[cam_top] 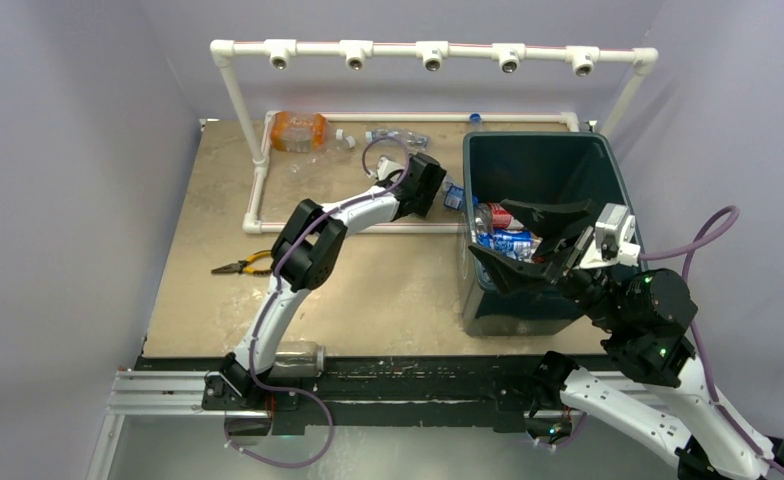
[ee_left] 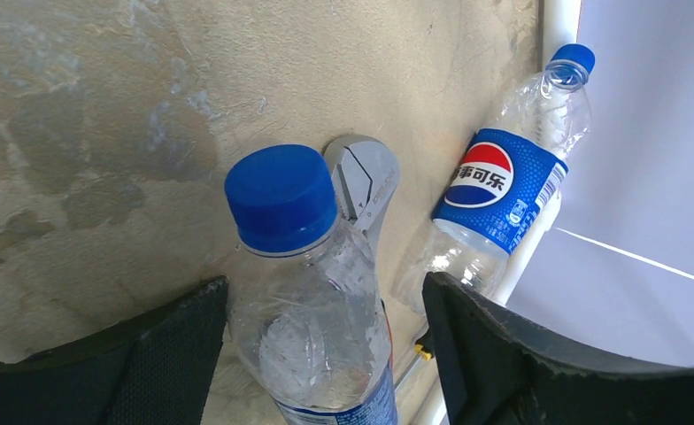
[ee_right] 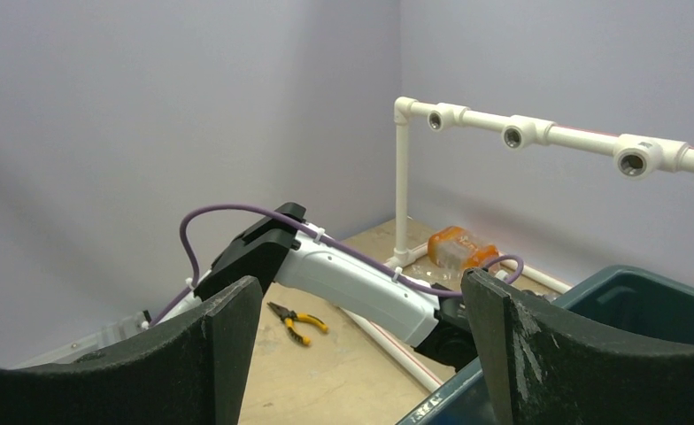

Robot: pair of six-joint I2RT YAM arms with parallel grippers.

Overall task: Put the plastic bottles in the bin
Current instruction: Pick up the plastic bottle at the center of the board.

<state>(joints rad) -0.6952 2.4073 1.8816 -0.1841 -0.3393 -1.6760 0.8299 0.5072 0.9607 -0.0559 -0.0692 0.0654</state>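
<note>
Left tool astride blue-capped bottle

Top camera looks down at the table; wrist cameras sit close (right's shares the pliers).

Bin: dark green tub, upright, on the right side of the table. Several bottles are piled inside, with blue and red labels. Orange bottle lies on its side at the far left. Clear blue-capped bottle seems to be lying flat. Crumpled blue-label bottle lies near it.
</note>
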